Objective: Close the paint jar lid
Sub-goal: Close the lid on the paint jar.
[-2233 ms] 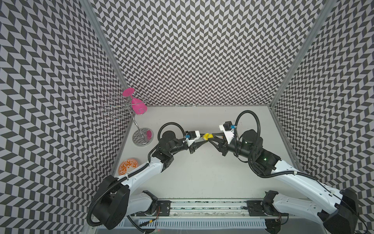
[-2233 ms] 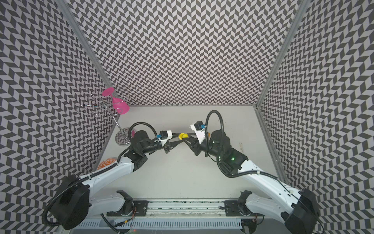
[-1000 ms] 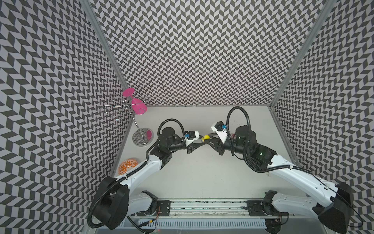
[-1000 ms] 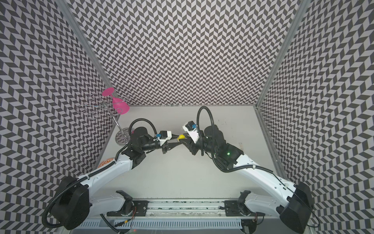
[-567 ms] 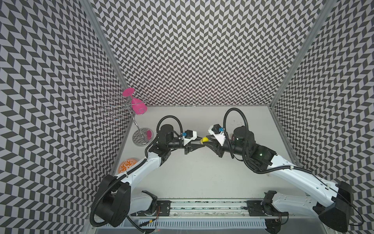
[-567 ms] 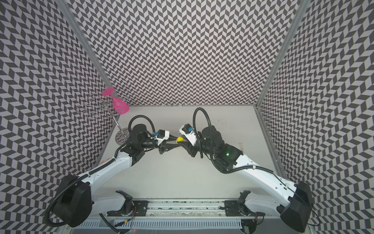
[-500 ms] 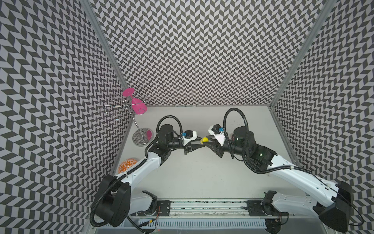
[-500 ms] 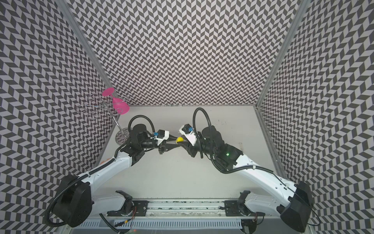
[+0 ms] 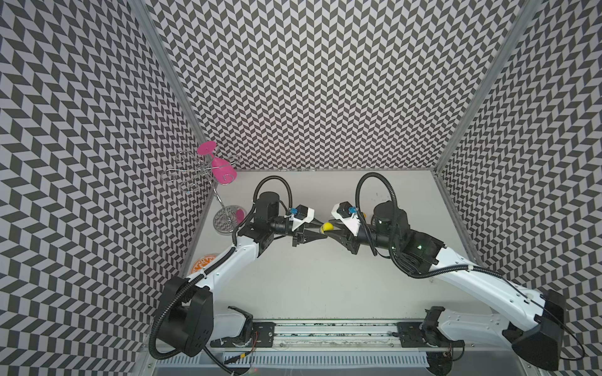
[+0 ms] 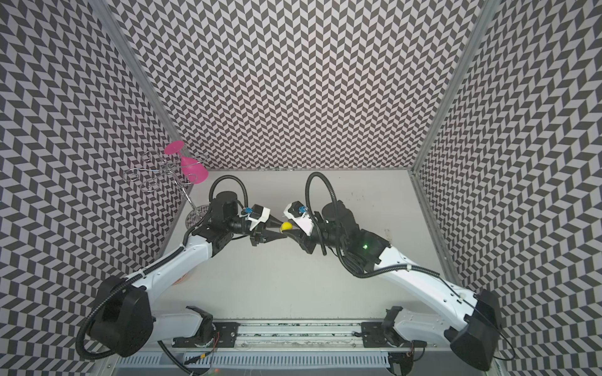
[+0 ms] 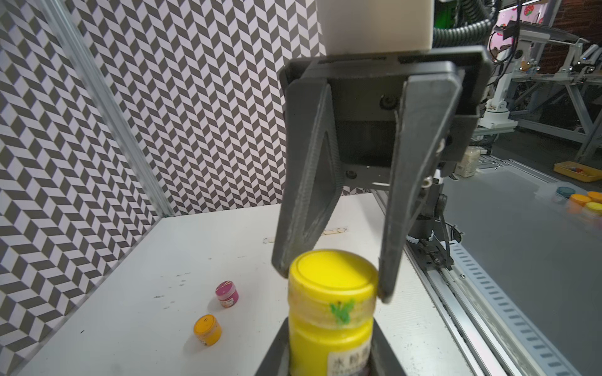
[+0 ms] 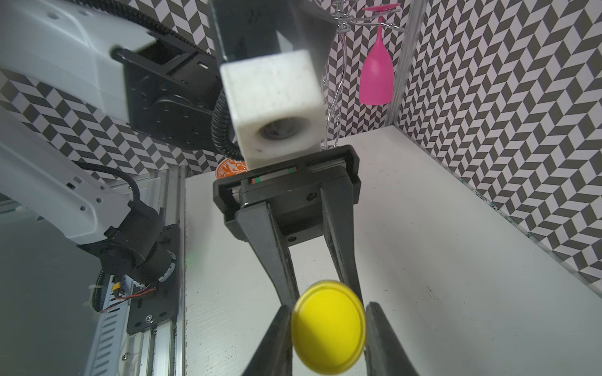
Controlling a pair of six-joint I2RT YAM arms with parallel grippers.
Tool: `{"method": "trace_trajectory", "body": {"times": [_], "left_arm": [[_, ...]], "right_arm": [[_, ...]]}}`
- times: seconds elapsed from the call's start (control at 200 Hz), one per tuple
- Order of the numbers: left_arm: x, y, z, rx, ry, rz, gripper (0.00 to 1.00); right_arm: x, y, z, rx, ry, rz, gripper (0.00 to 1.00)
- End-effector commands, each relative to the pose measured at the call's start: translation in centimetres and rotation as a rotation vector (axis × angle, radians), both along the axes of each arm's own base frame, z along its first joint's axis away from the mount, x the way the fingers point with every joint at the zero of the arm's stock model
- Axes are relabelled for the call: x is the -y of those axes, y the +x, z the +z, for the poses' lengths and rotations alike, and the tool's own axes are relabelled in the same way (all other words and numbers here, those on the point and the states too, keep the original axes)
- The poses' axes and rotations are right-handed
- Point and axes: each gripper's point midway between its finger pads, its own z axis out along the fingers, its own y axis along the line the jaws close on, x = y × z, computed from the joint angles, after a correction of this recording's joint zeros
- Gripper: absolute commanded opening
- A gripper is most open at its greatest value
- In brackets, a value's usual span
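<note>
Left pincer [image 12: 322,293] clamped on cylindrical yellow jar [image 11: 329,332]; right pincer [image 11: 332,280], ribbed dark fingers [image 11: 306,195], pinching smooth round lid [image 12: 327,325].

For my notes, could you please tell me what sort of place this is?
Likely a robotics lab cell: chevron walls enclose a white tabletop, two robot arms share a base rail, other rigs stand beyond.

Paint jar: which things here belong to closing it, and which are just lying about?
In use: yellow paint jar, yellow lid, left gripper, right gripper.
Lying about: pink pot, orange pot, pink glass, wire rack, orange dish.
</note>
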Motion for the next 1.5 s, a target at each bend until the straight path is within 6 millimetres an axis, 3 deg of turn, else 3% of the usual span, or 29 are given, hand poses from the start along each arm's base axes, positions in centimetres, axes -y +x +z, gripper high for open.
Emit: {"method": "trace_trajectory", "body": {"times": [0.0,0.21,0.355,0.546,0.666,0.991,1.247,1.492], "left_arm": [[0.1,-3.3,3.6,0.131,-0.082,-0.142,0.26],[-0.4,-0.4,4.9,0.270,-0.112,0.144,0.26],[-2.1,1.7,7.3,0.377,-0.206,0.430,0.27],[-5.1,2.6,9.6,0.481,-0.318,0.720,0.26],[-6.4,2.9,10.0,0.511,-0.350,0.831,0.26],[-7.2,3.7,9.0,0.597,-0.305,0.968,0.25],[-5.6,4.3,7.7,0.551,-0.247,0.899,0.25],[-3.9,4.5,6.6,0.494,-0.209,0.816,0.26]], "right_arm": [[0.1,-0.8,-6.4,-0.125,-0.182,0.035,0.28],[-0.3,-0.2,-8.0,-0.197,-0.209,0.002,0.28],[-0.3,1.3,-9.1,-0.261,-0.222,-0.099,0.27],[-1.6,2.5,-10.3,-0.386,-0.174,-0.181,0.26],[-2.9,2.5,-11.5,-0.476,-0.151,-0.187,0.25],[-5.1,2.2,-14.8,-0.659,-0.170,-0.235,0.26],[-5.2,2.7,-13.3,-0.623,-0.127,-0.253,0.28],[-5.2,2.9,-13.8,-0.617,-0.148,-0.262,0.30]]}}
